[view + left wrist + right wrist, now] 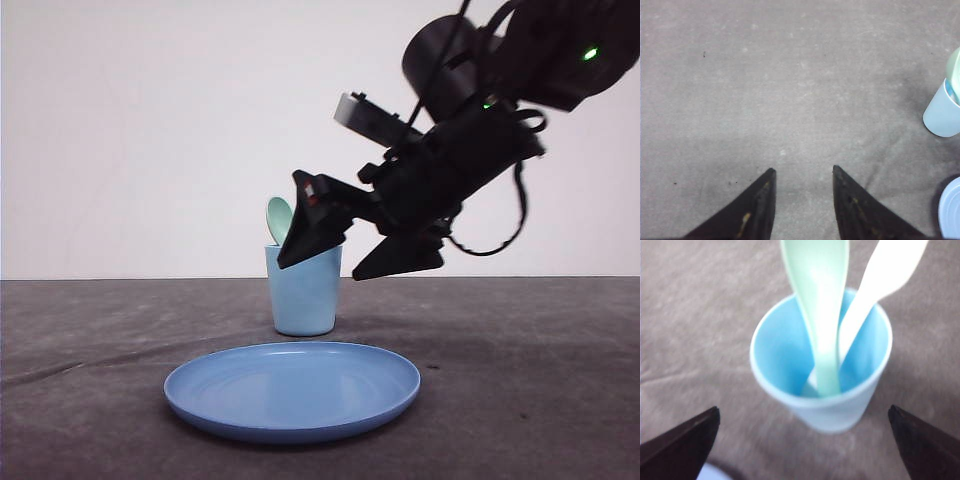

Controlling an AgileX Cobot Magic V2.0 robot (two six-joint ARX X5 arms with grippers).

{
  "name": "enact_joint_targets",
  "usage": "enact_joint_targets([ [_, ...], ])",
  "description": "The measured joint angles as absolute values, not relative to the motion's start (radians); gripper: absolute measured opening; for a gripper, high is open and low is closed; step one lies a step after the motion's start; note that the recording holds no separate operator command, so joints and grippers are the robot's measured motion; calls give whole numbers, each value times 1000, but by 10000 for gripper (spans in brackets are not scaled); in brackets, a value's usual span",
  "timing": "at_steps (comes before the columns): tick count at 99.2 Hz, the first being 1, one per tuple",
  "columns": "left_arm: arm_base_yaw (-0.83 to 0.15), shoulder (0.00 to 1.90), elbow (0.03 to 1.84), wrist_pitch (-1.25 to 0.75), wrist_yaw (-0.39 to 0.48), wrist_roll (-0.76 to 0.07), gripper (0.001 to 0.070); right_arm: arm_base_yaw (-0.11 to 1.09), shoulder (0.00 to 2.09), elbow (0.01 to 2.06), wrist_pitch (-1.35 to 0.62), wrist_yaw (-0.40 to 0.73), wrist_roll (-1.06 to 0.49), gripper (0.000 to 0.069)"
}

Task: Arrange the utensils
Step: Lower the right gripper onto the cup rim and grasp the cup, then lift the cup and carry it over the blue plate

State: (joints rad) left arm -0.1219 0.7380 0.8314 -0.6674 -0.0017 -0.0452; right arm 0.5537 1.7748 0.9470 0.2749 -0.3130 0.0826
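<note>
1. The right gripper (804, 445) is hovering just above the cup (304, 290), jaws wide apart and holding nothing.
2. The spoon (819, 305) and fork (880, 287) are both standing in the cup, handles down, leaning on its rim.
3. Judged step: retreating. Lift straight up, so the fingers avoid the protruding utensils and the plate (292, 389).
4. The left gripper (804, 175) is idling apart over bare table (790, 75).

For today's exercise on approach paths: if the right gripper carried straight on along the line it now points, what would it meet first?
Most likely the light blue cup holding the spoon and fork, which sits between the open right gripper fingers; depth is uncertain.
</note>
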Motion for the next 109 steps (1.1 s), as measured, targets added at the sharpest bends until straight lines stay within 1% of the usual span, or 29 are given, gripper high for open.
enact_joint_targets([
  [30,-122,740,831,-665,-2,-45,199,559,1909,1134,247,-311,86,681],
  [45,-122,740,831,-665,-2,-45,199,565,1926,1159,201,-284,76,678],
  [49,-122,740,831,-665,-2,-45,199,565,1926,1159,195,-284,72,655],
  [59,-122,740,831,-665,-2,-45,199,565,1926,1159,191,-284,55,543],
  [63,-122,740,831,-665,-2,-45,199,565,1926,1159,191,-283,51,516],
  [85,-122,740,831,-665,-2,-45,199,570,1920,1160,173,-284,45,508],
  [99,-122,740,831,-665,-2,-45,199,590,1860,1161,64,-285,45,505],
  [109,-122,741,831,-665,-2,-45,199,619,1767,1161,-46,-283,37,505],
])
